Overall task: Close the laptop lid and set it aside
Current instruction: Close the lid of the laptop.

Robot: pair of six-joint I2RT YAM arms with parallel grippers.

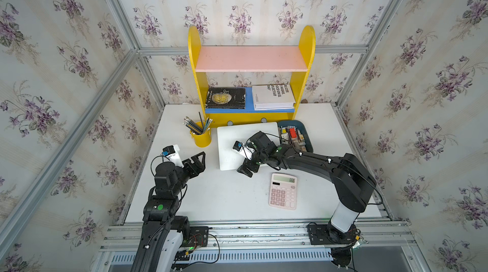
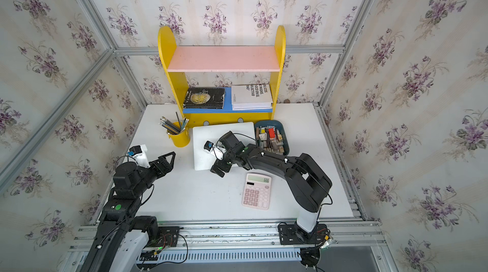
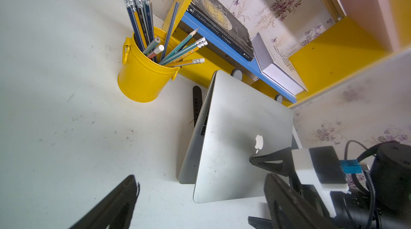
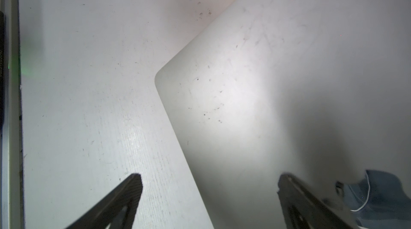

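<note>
**Desk:** Where are you on the laptop job?

**Me:** Nearest me, my left gripper (image 1: 199, 162) hangs over the bare white tabletop (image 1: 224, 204), jaws apart, holding nothing. A pink desk calculator (image 1: 283, 191) lies off to the right, well clear of it. Just past that, my right gripper (image 1: 249, 169) sits at the near edge of the thin silver aluminium laptop (image 3: 191, 159). Its jaws are spread wide, one finger over the table and one over the plain silver lid (image 3: 235, 116) with the apple logo. That fingertip looks to be pressing on the lid beside the logo, not clamping it.

**Desk:** So is it shut?

**Me:** Nearly, I judge. My left wrist view shows a narrow wedge between lid and base, with a few black keys in the gap. The last bit of closing is left, and all of the setting aside.

**Desk:** How does it look?

**Me:** Matte, scuffed and dusty. A black strip (image 3: 196, 103) pokes out beside it, and I cannot tell whether the base rests on that. The laptop lies mid-table between the yellow metal pencil bucket (image 1: 201, 138) and the dark tray (image 1: 308, 137) of small blocks, with its far edge just before the yellow shelf unit (image 1: 250, 58)
</note>
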